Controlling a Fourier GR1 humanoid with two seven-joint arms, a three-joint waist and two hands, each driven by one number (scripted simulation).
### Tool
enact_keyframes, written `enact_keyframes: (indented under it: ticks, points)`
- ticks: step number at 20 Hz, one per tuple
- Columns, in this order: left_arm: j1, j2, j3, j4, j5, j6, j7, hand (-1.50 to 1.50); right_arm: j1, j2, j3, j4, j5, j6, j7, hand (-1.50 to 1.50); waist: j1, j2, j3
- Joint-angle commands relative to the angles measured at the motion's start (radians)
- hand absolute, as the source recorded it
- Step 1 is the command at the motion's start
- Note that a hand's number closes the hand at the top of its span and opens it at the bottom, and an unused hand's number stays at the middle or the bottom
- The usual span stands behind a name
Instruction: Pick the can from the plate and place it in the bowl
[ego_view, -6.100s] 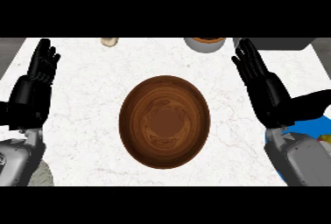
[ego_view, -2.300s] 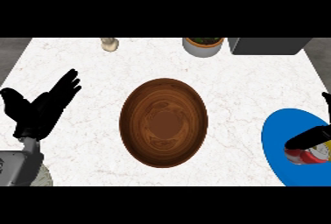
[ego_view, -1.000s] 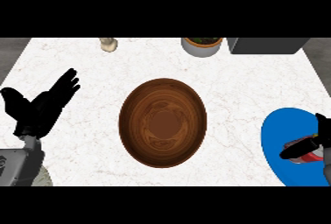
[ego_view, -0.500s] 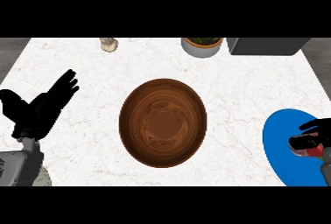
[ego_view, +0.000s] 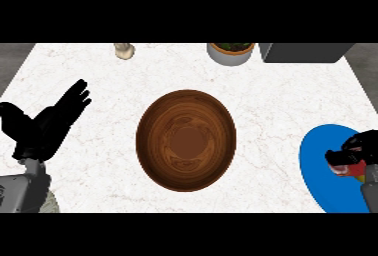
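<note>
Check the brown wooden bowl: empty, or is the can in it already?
Empty. The brown wooden bowl shows only bare wood grain inside. The red can is over the blue plate, right hand curled round it.

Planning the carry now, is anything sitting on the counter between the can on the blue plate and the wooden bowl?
Nothing visible. The right hand is curled on the can over the blue plate, and only bare counter lies between it and the bowl.
</note>
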Motion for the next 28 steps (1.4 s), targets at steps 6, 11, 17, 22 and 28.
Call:
enact_keyframes:
  ticks: [6,11,17,22,28]
  points:
    - [0.016,-0.004,0.008,0.006,-0.012,0.007,-0.012,0.0,0.24,0.009,0.367,-0.271,0.062,0.062,-0.42,1.5,-0.027,-0.01,0.006]
    - [0.042,-0.003,0.013,-0.041,-0.008,0.012,0.019,0.0,0.489,-0.116,0.39,-0.495,0.155,-0.067,-0.544,1.5,-0.029,-0.007,0.006]
    - [0.014,-0.011,0.028,0.069,-0.036,-0.006,-0.079,0.0,0.658,-0.175,0.383,-0.841,0.198,-0.061,-0.497,1.5,-0.027,-0.001,0.004]
    - [-0.018,-0.001,0.048,0.066,-0.006,-0.021,-0.029,0.0,0.756,-0.241,0.338,-1.136,0.198,0.044,-0.407,1.5,-0.026,0.0,0.004]
    - [0.008,-0.017,0.022,0.006,-0.027,0.002,-0.01,0.0,0.662,-0.292,0.327,-1.259,0.183,0.108,-0.337,1.5,-0.027,-0.004,0.001]
